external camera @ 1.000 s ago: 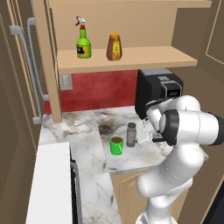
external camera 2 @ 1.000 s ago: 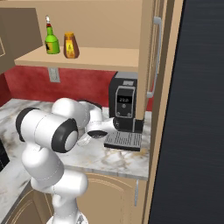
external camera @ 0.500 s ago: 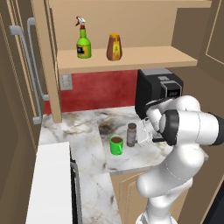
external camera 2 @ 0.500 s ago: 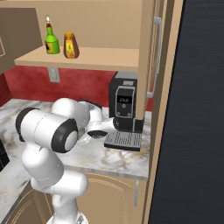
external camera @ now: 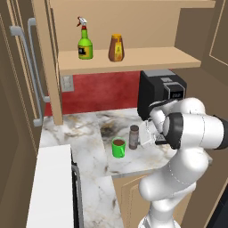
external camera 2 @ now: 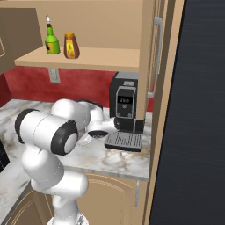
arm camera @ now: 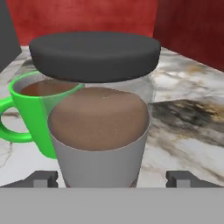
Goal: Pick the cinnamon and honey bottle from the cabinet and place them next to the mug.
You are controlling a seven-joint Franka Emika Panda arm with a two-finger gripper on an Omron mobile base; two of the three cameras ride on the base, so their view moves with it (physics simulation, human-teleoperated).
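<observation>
The cinnamon (external camera: pixel 133 136), a slim grey-brown jar with a dark cap, stands upright on the marble counter just right of the green mug (external camera: pixel 118 147). My gripper (external camera: pixel 143 137) is level with the jar on its right side. In the hand view the cinnamon (arm camera: pixel 98 131) stands close up between my gripper's (arm camera: pixel 111 179) spread fingertips (arm camera: pixel 41 178), so the jaws are open. The mug (arm camera: pixel 33 109), with brown liquid in it, is just behind and left of the jar. The amber honey bottle (external camera: pixel 116 47) stands on the shelf of the open cabinet (external camera: pixel 142 59); in the right base view the honey bottle (external camera 2: pixel 70 46) is there too.
A green spray bottle (external camera: pixel 84 43) with a red nozzle stands left of the honey bottle. A black coffee machine (external camera: pixel 158 91) sits at the back right of the counter, close behind my arm. The counter (external camera: pixel 80 129) runs leftward, with a white appliance (external camera: pixel 49 187) below it.
The jaws have opened and let go of the cinnamon, which stays standing beside the mug. The arm has hardly moved.
</observation>
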